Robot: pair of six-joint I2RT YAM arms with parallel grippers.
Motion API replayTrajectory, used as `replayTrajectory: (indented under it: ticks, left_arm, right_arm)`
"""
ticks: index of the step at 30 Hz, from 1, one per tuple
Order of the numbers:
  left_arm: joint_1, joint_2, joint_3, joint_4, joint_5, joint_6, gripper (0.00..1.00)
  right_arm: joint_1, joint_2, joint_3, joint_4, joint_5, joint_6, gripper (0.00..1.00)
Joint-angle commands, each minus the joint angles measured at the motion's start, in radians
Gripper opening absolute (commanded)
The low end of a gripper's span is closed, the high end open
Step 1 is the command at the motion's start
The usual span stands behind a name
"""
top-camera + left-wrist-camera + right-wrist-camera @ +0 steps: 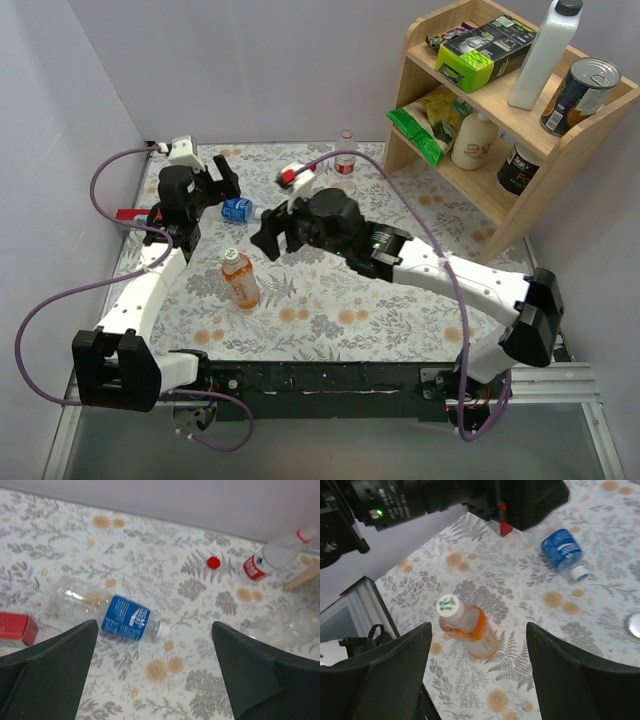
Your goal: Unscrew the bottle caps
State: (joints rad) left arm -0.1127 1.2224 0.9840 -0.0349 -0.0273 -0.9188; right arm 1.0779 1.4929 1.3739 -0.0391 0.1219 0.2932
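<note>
Bottle of orange liquid (472, 632) stands upright left of centre, white cap (448, 606) on; we judge the right gripper (477, 645), spread empty above it, should clamp the body squarely, leaving the left gripper (154, 645), likewise spread empty, to twist.

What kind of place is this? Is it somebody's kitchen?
Probably not a kitchen, more likely a robot practice booth: a left arm and right arm are bolted at the table edge, plain walls close it in, and a wooden shelf holds groceries.
</note>
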Motion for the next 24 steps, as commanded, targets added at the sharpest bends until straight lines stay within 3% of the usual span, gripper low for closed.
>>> replayTrajectory:
  ticks: [1, 3, 11, 19, 24]
  left_arm:
    - [0.001, -0.087, -0.109, 0.035, -0.025, 0.023, 0.98]
    - [0.002, -0.098, -0.169, 0.105, -0.005, 0.020, 0.98]
    - [0.001, -0.054, -0.133, 0.050, -0.052, 0.008, 0.98]
    - [0.001, -0.063, -0.127, 0.041, -0.076, 0.020, 0.98]
    - [0.001, -0.058, -0.123, 0.041, -0.069, 0.017, 0.98]
  right_arm:
    - [0.082, 0.128, 0.158, -0.024, 0.062, 0.000, 0.80]
    - [0.103, 0.189, 0.209, -0.065, 0.070, -0.008, 0.79]
    - [0.128, 0.334, 0.382, -0.191, 0.125, -0.017, 0.77]
    - [0.142, 0.398, 0.430, -0.251, 0.097, -0.015, 0.73]
    - [0.148, 0.434, 0.433, -0.266, 0.093, -0.017, 0.65]
